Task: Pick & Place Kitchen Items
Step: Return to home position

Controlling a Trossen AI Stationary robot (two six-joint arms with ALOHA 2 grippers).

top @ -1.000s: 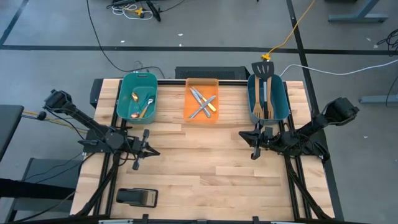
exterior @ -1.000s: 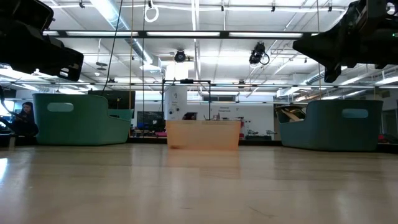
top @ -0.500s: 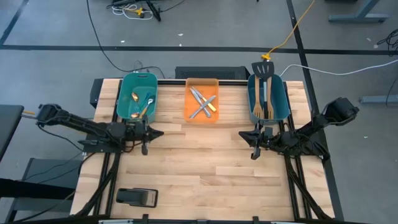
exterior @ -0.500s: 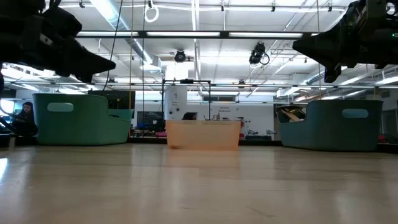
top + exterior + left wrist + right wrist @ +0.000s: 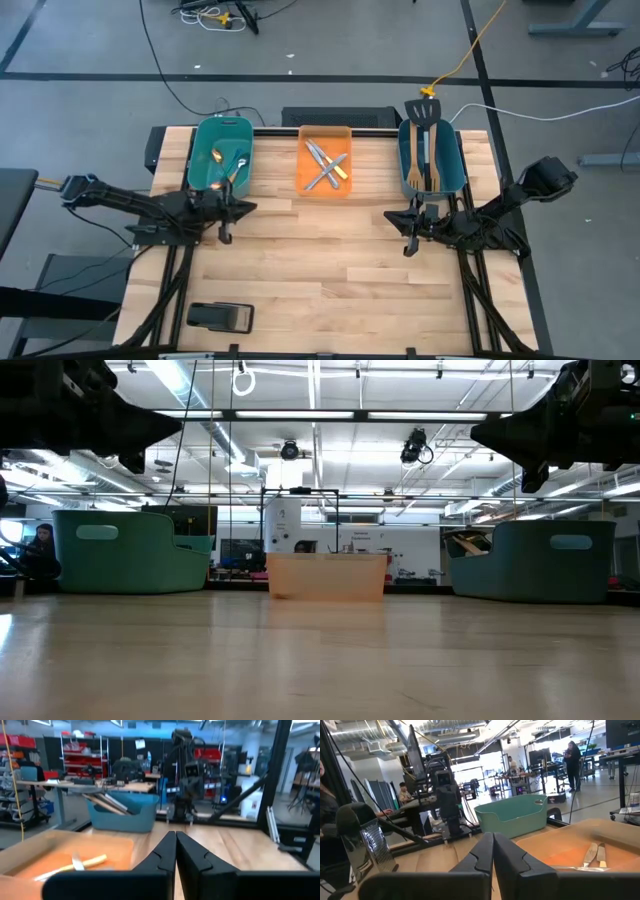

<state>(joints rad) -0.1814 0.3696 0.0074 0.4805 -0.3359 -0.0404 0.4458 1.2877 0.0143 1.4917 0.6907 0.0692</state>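
Spoons (image 5: 228,170) lie in the left teal bin (image 5: 197,160). Knives lie crossed in the orange bin (image 5: 325,133). Wooden spatulas and a black spatula (image 5: 422,150) lie in the right teal bin (image 5: 458,165); the black blade sticks out over its far rim. My left gripper (image 5: 247,208) is shut and empty, in the air just near the left teal bin. Its shut fingers also show in the left wrist view (image 5: 176,840). My right gripper (image 5: 389,216) is shut and empty, in the air near the right teal bin. It also shows in the right wrist view (image 5: 493,839).
A grater with a black top stands at the table's near left. The three bins stand in a row along the far edge. Bare wood (image 5: 330,260) lies between the two grippers and toward the near edge. People show in the room beyond the table (image 5: 572,755).
My left gripper has swung toward the table's far edge, up to the near end of the left teal bin, and has turned to point toward the table's right. It stays shut. My right arm has kept still.
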